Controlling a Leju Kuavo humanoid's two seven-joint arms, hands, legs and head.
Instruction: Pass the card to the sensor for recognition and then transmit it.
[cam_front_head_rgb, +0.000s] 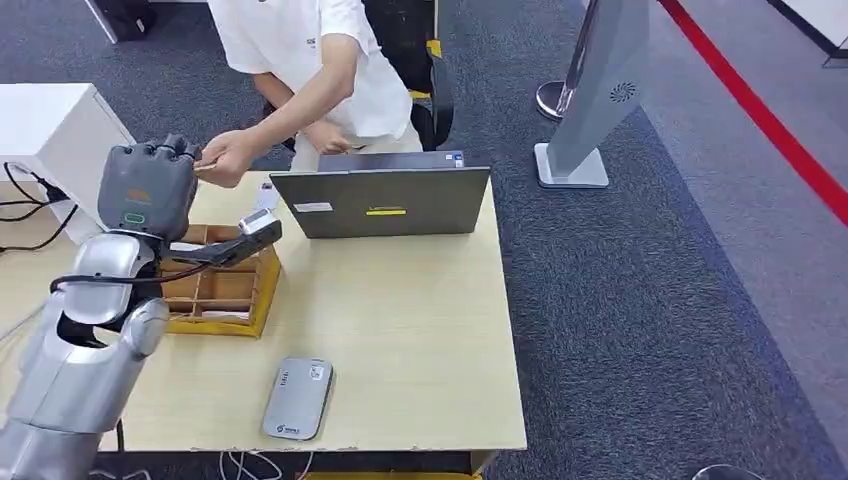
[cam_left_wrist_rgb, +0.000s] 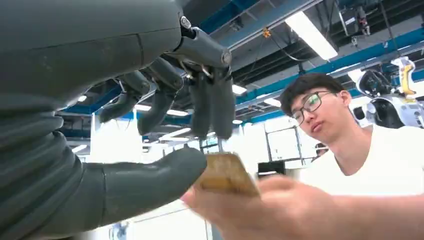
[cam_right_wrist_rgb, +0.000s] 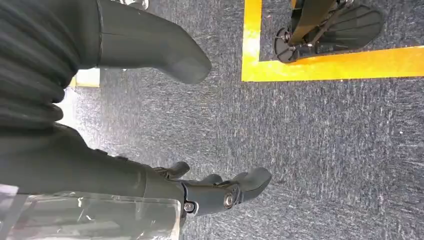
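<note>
My left hand (cam_front_head_rgb: 148, 187) is raised above the table's far left, over the wooden box. In the left wrist view it (cam_left_wrist_rgb: 165, 150) is open, with a tan card (cam_left_wrist_rgb: 225, 175) by its thumb and fingertips. A person's hand (cam_front_head_rgb: 228, 158) reaches in from behind the table and grips the card. The grey card sensor (cam_front_head_rgb: 297, 398) lies flat near the table's front edge, well away from the card. My right hand (cam_right_wrist_rgb: 210, 192) hangs over the carpet, its fingers spread with nothing in them.
A wooden box with compartments (cam_front_head_rgb: 222, 290) sits under my left arm. A grey laptop (cam_front_head_rgb: 380, 200) stands at the table's back edge, the person in a white shirt (cam_front_head_rgb: 310, 60) behind it. A grey kiosk stand (cam_front_head_rgb: 600, 90) is off to the right; a white cabinet (cam_front_head_rgb: 50, 130) is at the left.
</note>
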